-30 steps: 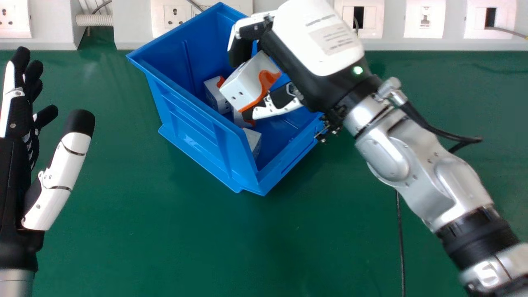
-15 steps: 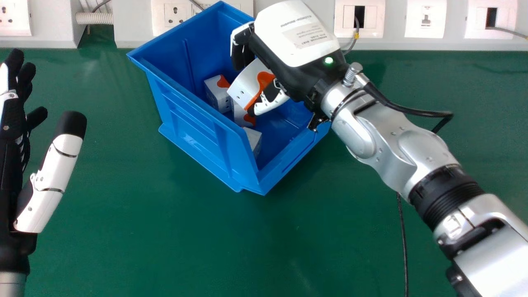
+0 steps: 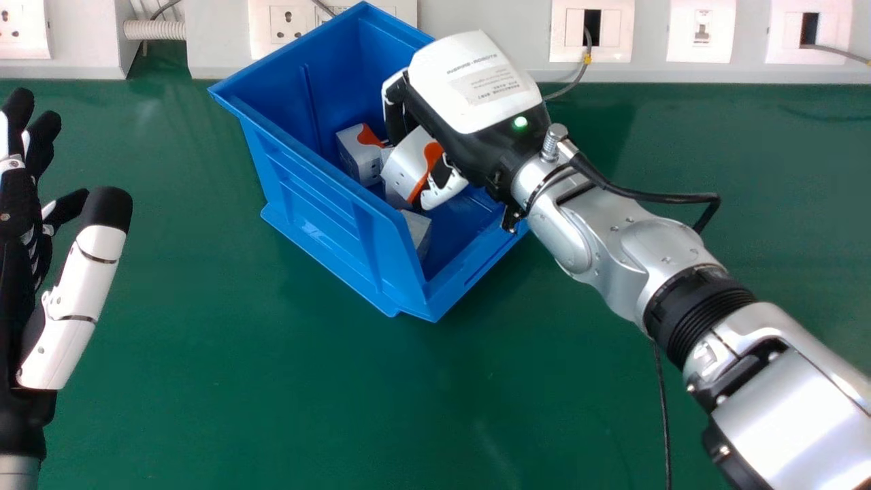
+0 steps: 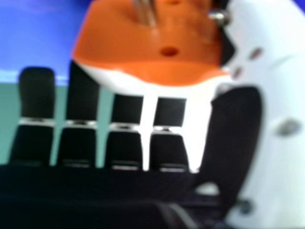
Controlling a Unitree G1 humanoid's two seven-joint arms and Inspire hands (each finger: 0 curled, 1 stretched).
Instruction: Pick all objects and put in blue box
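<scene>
Adapter (image 3: 406, 163) lower, blocks (image 3: 358, 155) near, blue box (image 3: 314, 197) around, sockets (image 3: 288, 24) behind

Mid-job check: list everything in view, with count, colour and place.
Box: one, blue, on table
Held block: one, white and orange, in right hand
Loose blocks: at least three, mostly white, in box
Table: one, green, underneath
Wall plates: at least five, white, far side
Ribbed hose: one, whitish, far left
Black cable: one, table's right half
Right hand: one, black and white, over box
Left hand: one, black and white, left side
</scene>
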